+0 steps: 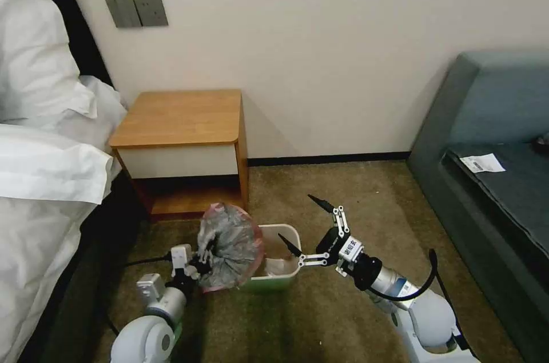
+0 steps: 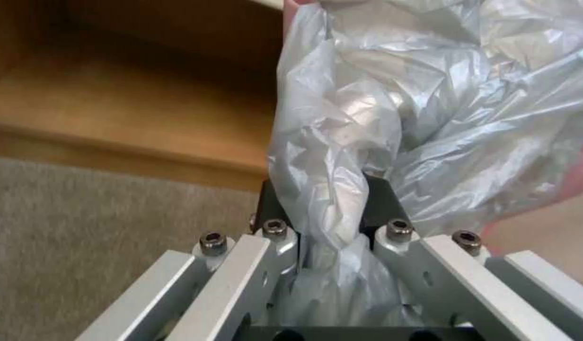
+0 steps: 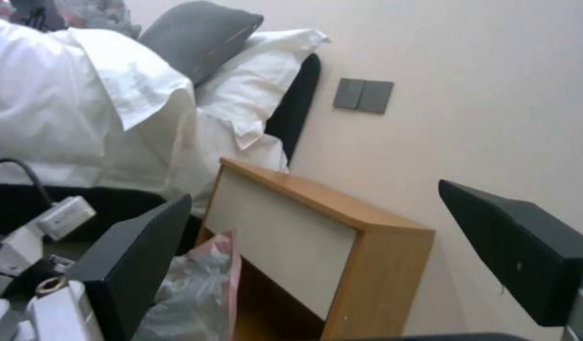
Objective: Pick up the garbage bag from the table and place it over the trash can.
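Left gripper (image 1: 197,267) is clamped on a twisted neck of the garbage bag (image 1: 230,248), which stands ballooned over the trash can's (image 1: 286,271) left rim, off the table (image 1: 180,117). Right gripper (image 1: 303,224) waits spread wide, empty, at the can's 2 o'clock.

Risk, my judgement: I hold a bunched neck, not an open mouth. Lowered so, the film collapses into the can rather than sleeving it; thin plastic may also slide out or snag on a right fingertip.

Materials, largest first: nightstand, flat orange-brown wood with a white drawer front; bag, crinkly translucent grey film with a pink-red edge; can, rounded rectangular plastic, pale green with a whitish rim.
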Controlling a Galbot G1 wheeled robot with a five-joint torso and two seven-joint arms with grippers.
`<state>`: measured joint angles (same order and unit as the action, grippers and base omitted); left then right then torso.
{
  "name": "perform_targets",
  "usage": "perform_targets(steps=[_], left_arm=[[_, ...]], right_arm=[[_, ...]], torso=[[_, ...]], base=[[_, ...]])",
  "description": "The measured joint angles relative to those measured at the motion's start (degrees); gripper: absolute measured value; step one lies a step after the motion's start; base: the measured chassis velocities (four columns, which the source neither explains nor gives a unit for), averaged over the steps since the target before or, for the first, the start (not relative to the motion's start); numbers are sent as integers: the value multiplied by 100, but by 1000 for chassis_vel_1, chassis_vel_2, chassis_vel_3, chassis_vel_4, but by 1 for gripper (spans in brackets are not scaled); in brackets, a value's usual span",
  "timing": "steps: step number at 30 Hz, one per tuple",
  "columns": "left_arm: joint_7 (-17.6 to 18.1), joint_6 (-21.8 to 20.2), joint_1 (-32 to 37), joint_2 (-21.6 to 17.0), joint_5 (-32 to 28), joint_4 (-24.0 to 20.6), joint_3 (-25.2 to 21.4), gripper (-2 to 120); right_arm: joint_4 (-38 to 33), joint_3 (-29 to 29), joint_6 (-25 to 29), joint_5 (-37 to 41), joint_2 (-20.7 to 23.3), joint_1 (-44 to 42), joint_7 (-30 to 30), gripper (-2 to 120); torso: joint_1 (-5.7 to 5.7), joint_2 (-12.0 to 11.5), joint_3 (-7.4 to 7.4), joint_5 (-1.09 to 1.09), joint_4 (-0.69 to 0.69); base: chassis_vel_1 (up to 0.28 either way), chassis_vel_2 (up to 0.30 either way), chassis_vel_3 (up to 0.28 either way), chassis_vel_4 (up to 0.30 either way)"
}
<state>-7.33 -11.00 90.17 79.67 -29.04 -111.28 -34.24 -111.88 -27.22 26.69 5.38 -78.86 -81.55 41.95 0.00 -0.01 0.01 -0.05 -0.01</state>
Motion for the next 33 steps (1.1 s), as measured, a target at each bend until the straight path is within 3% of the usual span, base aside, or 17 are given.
perform_targets(steps=[4, 6, 8, 10, 12, 17, 22, 33], left_arm=[[18, 134, 124, 69, 33, -202, -28, 11], [32, 253, 232, 161, 46, -354, -35, 11], [45, 506, 358, 322, 127, -513, -37, 11], [49, 567, 381, 351, 147, -532, -38, 11], [74, 894, 475, 465, 236, -606, -28, 11], [85, 1365, 535, 515, 312, -635, -23, 11], [97, 1664, 559, 527, 338, -771, -43, 11], [57, 1780, 622, 495, 520, -1145, -32, 11]], right_arm=[[-36, 30, -29, 13, -19, 33, -80, 100], [-91, 126, -35, 7, -39, 61, -386, 100], [-237, 417, -174, 225, -53, 98, -1094, 100], [-301, 501, -264, 347, -53, 100, -1268, 100], [-706, 915, -872, 901, -55, 80, -1924, 100], [-1171, 1374, -1581, 1296, -61, 19, -2450, 100], [-1148, 1562, -1785, 1168, 157, 22, -2491, 100], [-812, 1925, -1955, 1635, 1238, 732, -1579, 100]], torso=[[0, 0, -1, 4, 0], [0, 0, -1, 4, 0], [0, 0, -1, 5, 1], [0, 0, -1, 5, 1], [0, 0, -2, 5, 2], [0, 0, -2, 5, 1], [0, 0, -2, 6, 2], [0, 1, -1, 6, 1]], base=[[0, 0, 0, 0], [0, 0, 0, 0], [0, 0, 0, 0], [0, 0, 0, 0], [0, 0, 0, 0], [0, 0, 0, 0], [0, 0, 0, 0], [0, 0, 0, 0]])
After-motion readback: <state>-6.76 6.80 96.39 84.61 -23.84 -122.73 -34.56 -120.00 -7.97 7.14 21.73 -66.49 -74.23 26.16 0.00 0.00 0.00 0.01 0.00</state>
